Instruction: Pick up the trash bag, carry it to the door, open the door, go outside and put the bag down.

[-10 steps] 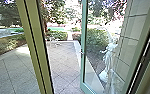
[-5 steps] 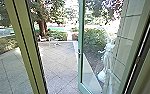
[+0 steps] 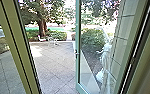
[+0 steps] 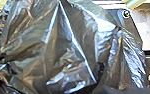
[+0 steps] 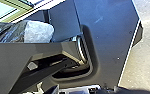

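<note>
In the left wrist view the trash bag (image 4: 73, 50), dark, shiny and creased, lies close to the camera. Part of the dark bag (image 5: 8, 31) also shows in the right wrist view, beside a pale rounded lump (image 5: 38, 32). The head view has the glass door (image 3: 77, 62), green-framed with a handle (image 3: 76, 53), standing open onto the paved yard (image 3: 53, 65). How either gripper stands is hard to make out, and so is what holds the bag.
A thick green frame post (image 3: 18, 50) rises left of the opening. Through the glass show a white statue (image 3: 106, 56), a bush (image 3: 92, 40) and a tiled wall (image 3: 121, 37). Farther off are white chairs (image 3: 52, 40) and a tree trunk (image 3: 42, 27).
The head camera has moved: the frame post and door edge stand further left in its picture, and the tree trunk now shows between them. The door stays open.
</note>
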Tool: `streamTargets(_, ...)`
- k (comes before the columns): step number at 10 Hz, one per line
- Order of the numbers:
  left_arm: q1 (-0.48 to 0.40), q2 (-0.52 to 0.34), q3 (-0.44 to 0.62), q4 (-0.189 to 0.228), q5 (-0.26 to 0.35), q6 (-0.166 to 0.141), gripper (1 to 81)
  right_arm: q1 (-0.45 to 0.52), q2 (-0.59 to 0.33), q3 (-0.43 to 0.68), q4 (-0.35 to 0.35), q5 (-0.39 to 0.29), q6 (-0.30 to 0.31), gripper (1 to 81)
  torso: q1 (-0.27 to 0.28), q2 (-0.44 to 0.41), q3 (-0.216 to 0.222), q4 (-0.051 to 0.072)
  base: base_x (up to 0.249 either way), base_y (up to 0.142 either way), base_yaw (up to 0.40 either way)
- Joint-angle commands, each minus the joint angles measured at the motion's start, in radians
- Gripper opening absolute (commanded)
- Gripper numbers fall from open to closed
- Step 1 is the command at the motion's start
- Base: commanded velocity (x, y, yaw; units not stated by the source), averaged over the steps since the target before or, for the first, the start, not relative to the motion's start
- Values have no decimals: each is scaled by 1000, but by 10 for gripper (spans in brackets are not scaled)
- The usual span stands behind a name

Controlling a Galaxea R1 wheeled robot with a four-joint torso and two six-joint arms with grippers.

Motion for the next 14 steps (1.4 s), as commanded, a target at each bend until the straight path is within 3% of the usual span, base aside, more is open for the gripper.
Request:
streamTargets(1, -42, -4, 6, 15, 49, 5, 10, 36, 13, 5, -5, -56, -2, 811, 0, 0, 0, 0, 0, -101, 0)
streamTargets(14, -44, -5, 6, 16, 49, 5, 10, 39, 18, 5, -8, -56, -2, 811, 0, 0, 0, 0, 0, -81, 0)
